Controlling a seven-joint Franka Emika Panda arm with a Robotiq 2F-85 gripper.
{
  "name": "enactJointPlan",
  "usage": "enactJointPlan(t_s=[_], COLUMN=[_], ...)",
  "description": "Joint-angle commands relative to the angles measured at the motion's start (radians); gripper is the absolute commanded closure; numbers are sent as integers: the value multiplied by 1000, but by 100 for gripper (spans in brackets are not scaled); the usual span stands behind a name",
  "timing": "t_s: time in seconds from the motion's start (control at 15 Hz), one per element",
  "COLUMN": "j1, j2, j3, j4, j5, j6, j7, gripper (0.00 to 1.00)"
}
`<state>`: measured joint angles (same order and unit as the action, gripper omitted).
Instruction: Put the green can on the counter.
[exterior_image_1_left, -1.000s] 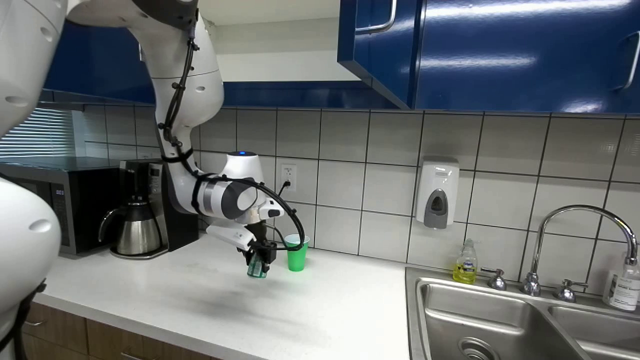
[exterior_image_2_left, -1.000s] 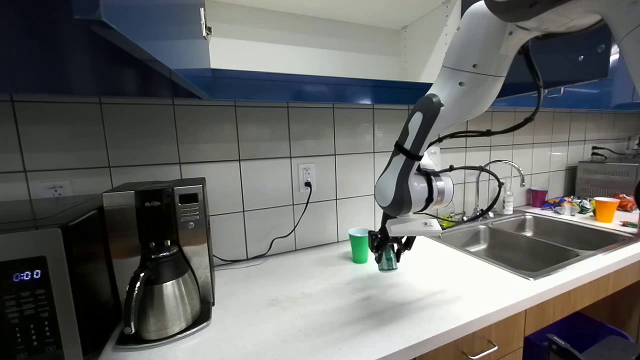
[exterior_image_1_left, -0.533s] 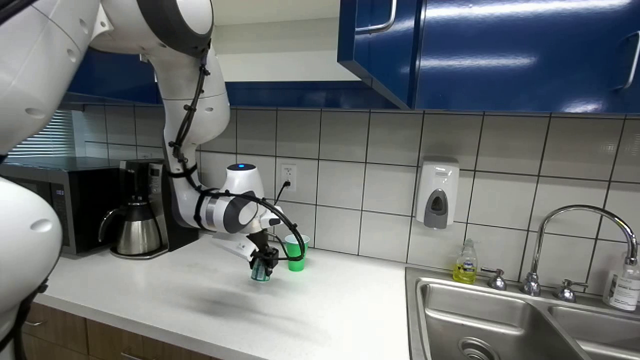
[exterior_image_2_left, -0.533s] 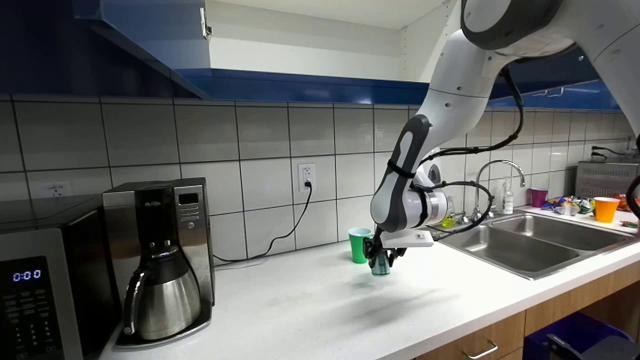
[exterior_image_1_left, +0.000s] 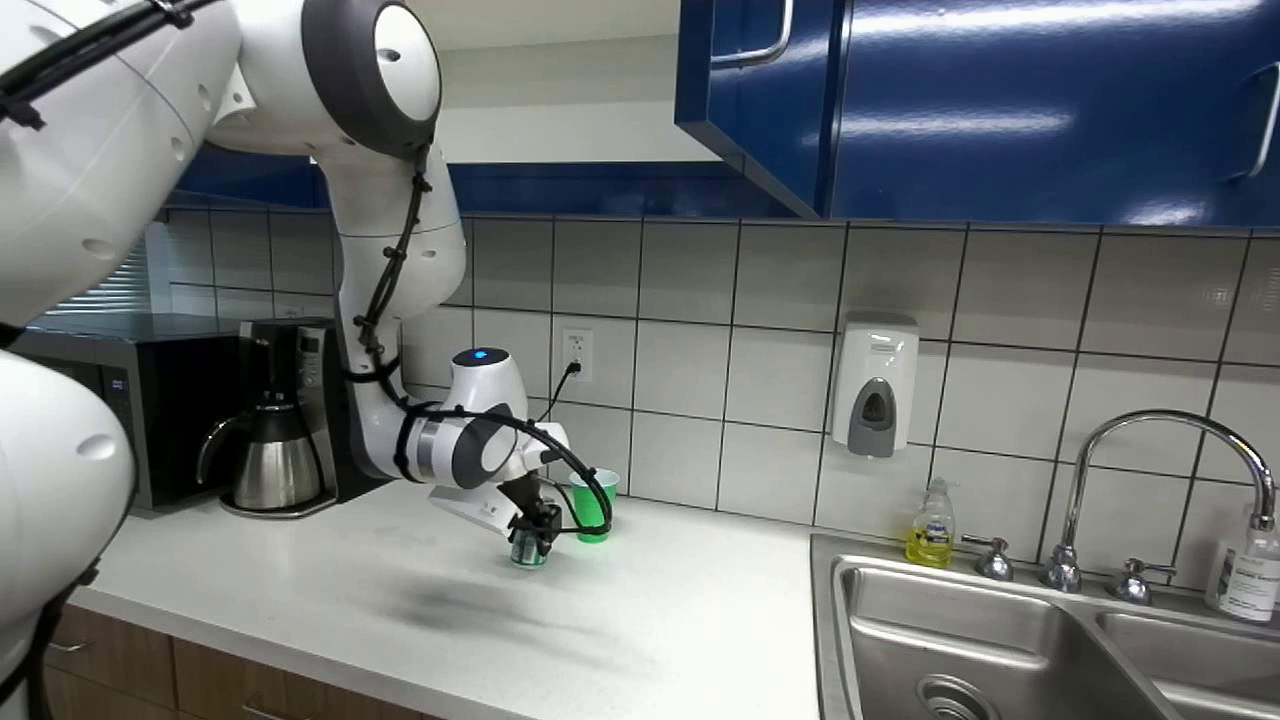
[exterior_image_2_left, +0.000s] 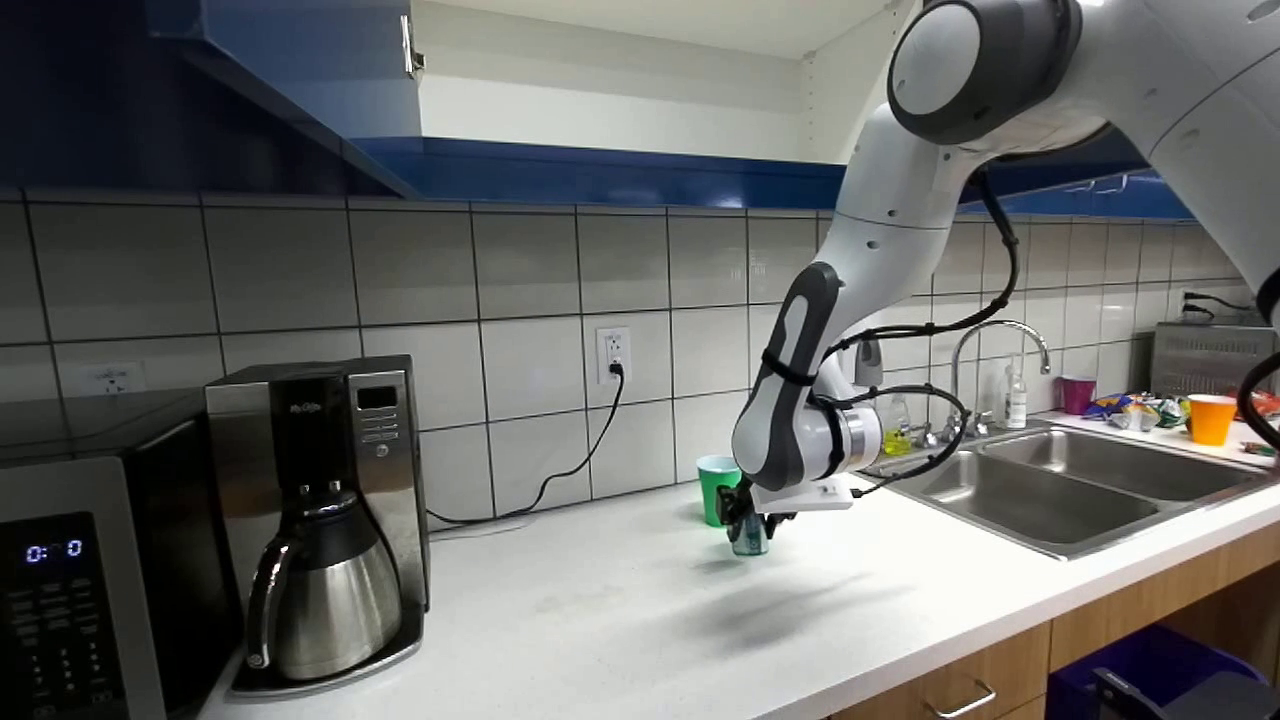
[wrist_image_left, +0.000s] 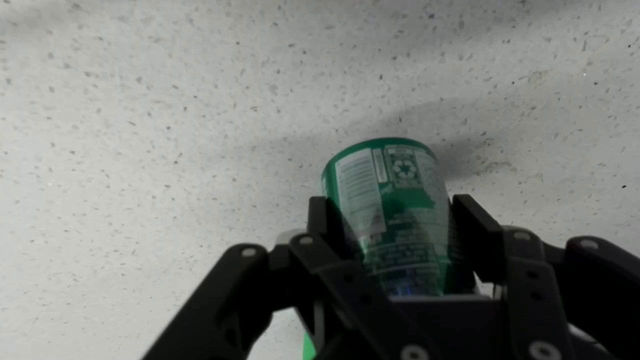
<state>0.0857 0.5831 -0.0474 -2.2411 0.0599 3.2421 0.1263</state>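
Above 1 counter (exterior_image_2_left: 560, 640), my gripper (wrist_image_left: 390, 210), 2 jaws clamped w/ 1 green can (exterior_image_2_left: 750, 540) btwn., 1 green cup (exterior_image_2_left: 713, 490) nr., 2 sink basins (exterior_image_2_left: 1015, 500)

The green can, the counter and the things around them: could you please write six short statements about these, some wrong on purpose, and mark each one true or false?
1. The tool holds the green can. True.
2. The green can lies in the sink. False: it is in the grip of the tool.
3. The green cup stands on the counter, open end up. True.
4. The carafe sits in the coffee maker. True.
5. The coffee maker stands beside the sink. False: it stands beside the microwave.
6. Nothing here is plugged in. False: a black plug sits in a wall outlet.
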Motion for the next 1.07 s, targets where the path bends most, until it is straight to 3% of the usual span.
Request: enactJointPlan(t_s=[0.0, 0.8, 0.87, 0.93, 1.0], j1=[53, 100, 101, 102, 102], j2=[47, 113, 112, 111, 110], j3=[-45, -77, -78, -79, -80], j4=[43, 93, 91, 90, 87], j5=[19, 45, 47, 50, 51], j6=[42, 72, 73, 73, 72], j7=[1, 1, 1, 2, 2], gripper=[61, 61, 11, 10, 3])
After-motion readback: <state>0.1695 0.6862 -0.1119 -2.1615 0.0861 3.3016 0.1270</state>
